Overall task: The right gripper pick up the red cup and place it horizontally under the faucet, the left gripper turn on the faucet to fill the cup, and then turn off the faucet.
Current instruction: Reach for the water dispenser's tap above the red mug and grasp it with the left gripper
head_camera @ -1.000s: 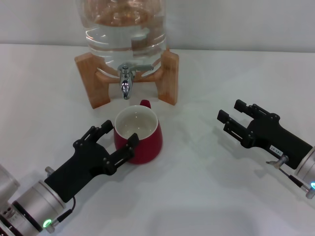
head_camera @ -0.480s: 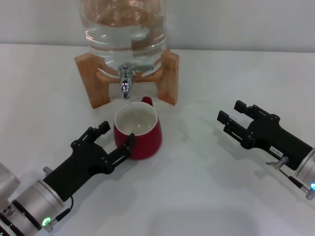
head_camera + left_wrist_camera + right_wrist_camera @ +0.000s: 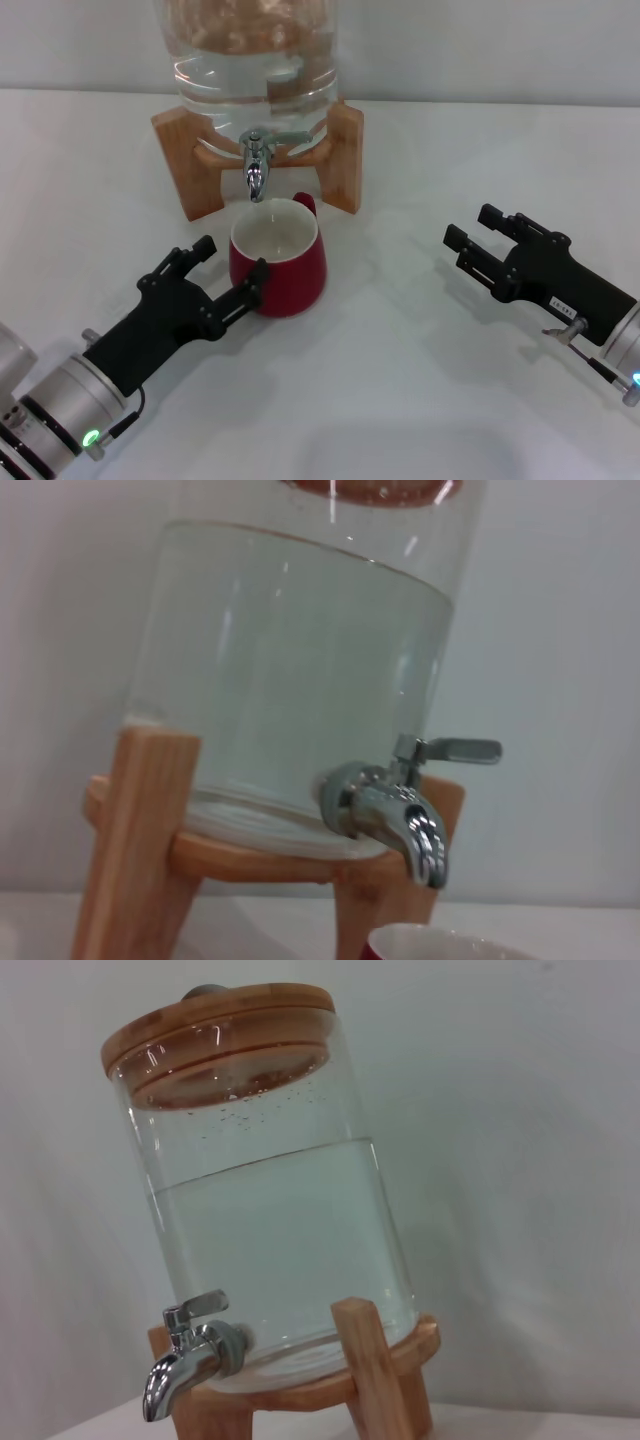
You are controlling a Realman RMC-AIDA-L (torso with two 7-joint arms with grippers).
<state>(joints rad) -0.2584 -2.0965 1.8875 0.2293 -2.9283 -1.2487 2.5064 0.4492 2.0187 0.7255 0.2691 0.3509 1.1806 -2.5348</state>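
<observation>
Under the small chrome faucet [image 3: 257, 165], the squat red ceramic cup [image 3: 279, 257] is being touched by the spread left gripper [image 3: 225, 272]; the bamboo lid [image 3: 218, 1015] is being shown whole only in the right wrist view, and the right gripper [image 3: 478, 233] is being held partly open.

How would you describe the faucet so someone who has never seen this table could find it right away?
Find the big clear glass water jug sitting on its wooden stand at the back of the white table. At the jug's base, between the stand's legs, is the small shiny chrome faucet, above the squat red ceramic cup. It is the only metal part, with a flat lever and down-pointing spout.
</observation>
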